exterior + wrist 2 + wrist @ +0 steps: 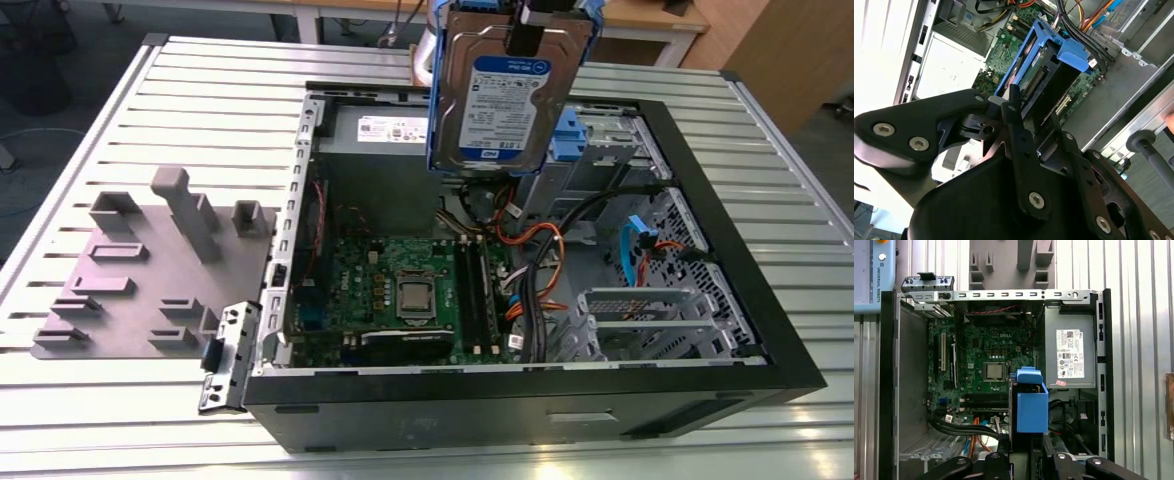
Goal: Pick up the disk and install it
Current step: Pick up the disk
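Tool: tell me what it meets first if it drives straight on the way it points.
The tool carries the disk ahead of it; that would likely land on the motherboard near the memory slots, though depth is unclear.

Computer case seen slantwise from above in the exterior view; circuit board shared, closer, in both wrist views.

From my remote station I count one disk, one gripper, one open computer case, one motherboard with one processor socket, one grey power supply and one grey fixture plate, the case and plate on one slatted table, the disk held above the case.
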You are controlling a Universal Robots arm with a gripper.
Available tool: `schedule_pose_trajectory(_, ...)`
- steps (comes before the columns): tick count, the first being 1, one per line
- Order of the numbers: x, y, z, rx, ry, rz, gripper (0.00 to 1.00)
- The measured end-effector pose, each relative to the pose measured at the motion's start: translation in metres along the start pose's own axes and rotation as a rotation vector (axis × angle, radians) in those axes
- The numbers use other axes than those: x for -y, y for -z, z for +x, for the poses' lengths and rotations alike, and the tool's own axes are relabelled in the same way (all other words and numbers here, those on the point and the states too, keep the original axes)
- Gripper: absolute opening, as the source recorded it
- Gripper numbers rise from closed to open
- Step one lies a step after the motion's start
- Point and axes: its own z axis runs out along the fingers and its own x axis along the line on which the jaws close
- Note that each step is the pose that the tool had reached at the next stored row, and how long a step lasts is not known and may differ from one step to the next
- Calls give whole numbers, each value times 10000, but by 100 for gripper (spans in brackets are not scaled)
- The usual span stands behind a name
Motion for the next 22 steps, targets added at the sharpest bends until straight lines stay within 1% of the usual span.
schedule_pose_trajectory(9, 1, 1, 15, -12, 1, 0, 35)
schedule_pose_trajectory(22, 3, 0, 86, -65, -1, 1, 35)
